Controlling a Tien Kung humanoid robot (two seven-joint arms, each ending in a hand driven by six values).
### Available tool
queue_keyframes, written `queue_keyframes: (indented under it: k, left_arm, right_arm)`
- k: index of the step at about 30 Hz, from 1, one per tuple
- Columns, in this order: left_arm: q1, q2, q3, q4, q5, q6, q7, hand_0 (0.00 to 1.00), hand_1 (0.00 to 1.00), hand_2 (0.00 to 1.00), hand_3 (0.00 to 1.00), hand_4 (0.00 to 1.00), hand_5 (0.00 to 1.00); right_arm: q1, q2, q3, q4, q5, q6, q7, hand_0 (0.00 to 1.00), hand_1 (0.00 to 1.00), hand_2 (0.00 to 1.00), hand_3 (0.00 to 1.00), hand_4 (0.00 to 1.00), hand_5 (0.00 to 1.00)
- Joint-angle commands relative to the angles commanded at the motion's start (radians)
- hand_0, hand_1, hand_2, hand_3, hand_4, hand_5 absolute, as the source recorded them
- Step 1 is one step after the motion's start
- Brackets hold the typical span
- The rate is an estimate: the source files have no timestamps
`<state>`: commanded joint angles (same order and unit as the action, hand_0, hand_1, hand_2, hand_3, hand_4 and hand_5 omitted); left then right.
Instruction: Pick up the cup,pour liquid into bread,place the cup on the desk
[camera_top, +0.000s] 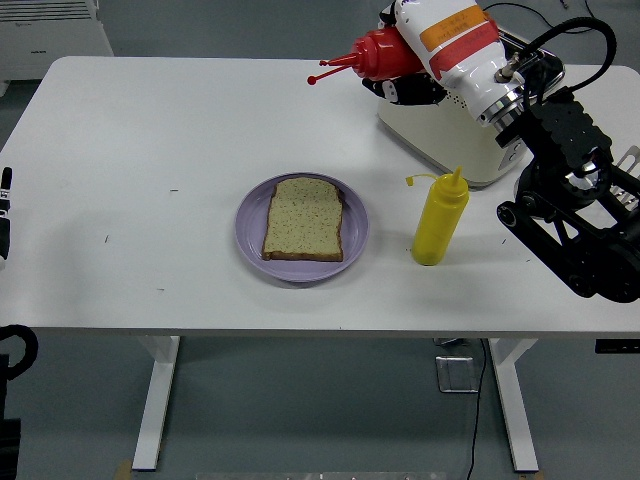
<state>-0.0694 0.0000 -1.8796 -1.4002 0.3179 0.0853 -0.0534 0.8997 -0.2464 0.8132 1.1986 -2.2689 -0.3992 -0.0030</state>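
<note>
Looking down over the white table (150, 150), you have the right hand (410, 85) up at about one o'clock, its fingers wrapped around a red squeeze bottle (375, 55) that lies tipped on its side in the air, nozzle pointing toward nine o'clock and its small red cap hanging off the tip. The bottle is held above the table in front of the cream toaster (460, 130), which stands at the far right, around two o'clock from the table's middle. Your target, the slice of bread (304, 218), lies flat on a purple plate (250, 225) close to the centre of the table, and the red nozzle is well apart from it, up at about twelve o'clock from the plate. A yellow squeeze bottle (438, 220) stands upright at three o'clock from the plate, just in front of the toaster, with its cap dangling to the left of the tip. The right arm's black joints fill the right edge. At the left edge, around nine o'clock, only a sliver of the left arm (5, 215) shows, and you cannot tell how that hand is set.
</note>
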Motion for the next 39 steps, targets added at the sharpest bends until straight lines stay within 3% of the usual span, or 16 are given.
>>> queue_keyframes:
  k: [5,13,23,31,39]
  left_arm:
    - [-0.002,0.0,-0.001,0.0,0.0,0.0,0.0,0.787,0.748,0.738,0.682,0.566,0.998]
    - [-0.004,0.0,0.0,0.0,0.0,-0.001,0.0,0.787,0.748,0.738,0.682,0.566,0.998]
    - [0.0,0.0,-0.007,-0.001,0.0,0.0,0.0,0.788,0.748,0.738,0.682,0.566,0.998]
    - [-0.003,0.0,-0.003,0.0,0.001,-0.002,-0.001,0.787,0.748,0.739,0.682,0.566,0.998]
    - [0.0,0.0,-0.008,-0.001,0.001,-0.001,-0.001,0.787,0.748,0.739,0.682,0.565,0.998]
  right_arm:
    - [0.01,-0.005,-0.007,-0.003,0.0,0.003,0.002,0.002,0.002,0.071,0.198,0.897,0.324]
    - [0.067,-0.031,-0.188,-0.038,0.0,0.051,-0.018,0.002,0.002,0.075,0.203,0.887,0.321]
    - [0.137,-0.075,-0.172,-0.048,0.0,0.073,-0.023,0.002,0.002,0.077,0.204,0.876,0.314]
    - [0.165,-0.057,-0.339,-0.086,0.0,0.109,-0.037,0.002,0.002,0.084,0.206,0.866,0.314]
    - [0.151,-0.055,-0.273,-0.089,0.0,0.111,-0.047,0.002,0.002,0.085,0.207,0.858,0.312]
